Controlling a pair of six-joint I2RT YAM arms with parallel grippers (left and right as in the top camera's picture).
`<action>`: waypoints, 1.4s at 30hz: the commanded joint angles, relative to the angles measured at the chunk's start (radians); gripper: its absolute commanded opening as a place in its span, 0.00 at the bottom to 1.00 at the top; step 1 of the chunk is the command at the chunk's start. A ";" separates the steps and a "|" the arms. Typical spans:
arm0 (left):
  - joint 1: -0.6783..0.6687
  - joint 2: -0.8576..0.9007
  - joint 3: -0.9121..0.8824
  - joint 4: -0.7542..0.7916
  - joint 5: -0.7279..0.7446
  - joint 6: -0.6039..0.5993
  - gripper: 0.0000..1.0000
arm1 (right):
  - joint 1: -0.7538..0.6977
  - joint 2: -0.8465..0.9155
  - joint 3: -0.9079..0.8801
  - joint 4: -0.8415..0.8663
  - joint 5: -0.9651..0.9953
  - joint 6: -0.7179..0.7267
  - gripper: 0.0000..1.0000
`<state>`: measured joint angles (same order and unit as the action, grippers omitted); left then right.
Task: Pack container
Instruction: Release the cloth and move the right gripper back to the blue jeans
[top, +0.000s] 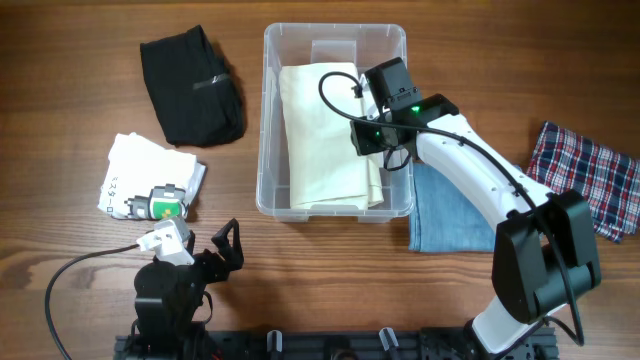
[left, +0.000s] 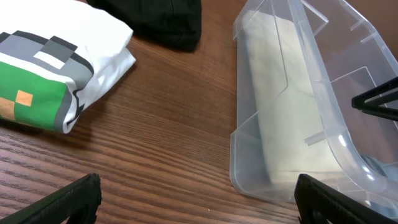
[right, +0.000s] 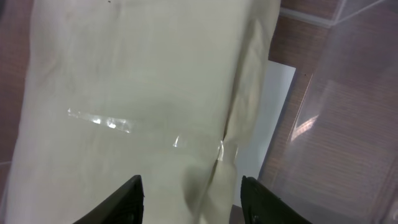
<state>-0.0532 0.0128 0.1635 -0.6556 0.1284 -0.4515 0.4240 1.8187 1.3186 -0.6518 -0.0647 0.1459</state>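
The clear container (top: 262, 130) stands at the table's middle with a folded cream cloth (top: 320, 125) lying inside it. My right gripper (top: 373, 137) hangs over the container's right half, just above that cloth. In the right wrist view the right gripper (right: 193, 202) is open, the cream cloth (right: 137, 93) lies below with a crease between the fingers, and nothing is gripped. The container's white label (right: 278, 106) shows beside the cloth. My left gripper (top: 226, 250) rests open near the front left; in its own view the left gripper (left: 199, 199) faces bare wood beside the container (left: 235, 143).
A black garment (top: 190, 88) lies at the back left. A white shirt with a green print (top: 150, 185) is in front of it, close to my left gripper. Folded blue denim (top: 450, 210) lies right of the container, and a plaid cloth (top: 590, 180) is at the far right.
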 joint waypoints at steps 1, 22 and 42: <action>-0.001 -0.010 -0.003 0.003 0.005 -0.005 1.00 | 0.002 -0.060 0.013 -0.008 0.013 -0.015 0.48; -0.001 -0.010 -0.003 0.003 0.005 -0.005 1.00 | -0.169 -0.530 0.029 -0.520 0.170 0.223 0.24; -0.001 -0.010 -0.003 0.003 0.005 -0.005 1.00 | -0.974 -0.531 -0.278 -0.461 -0.113 0.066 1.00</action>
<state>-0.0532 0.0128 0.1635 -0.6556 0.1284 -0.4515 -0.4904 1.2972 1.1469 -1.1656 -0.0406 0.2554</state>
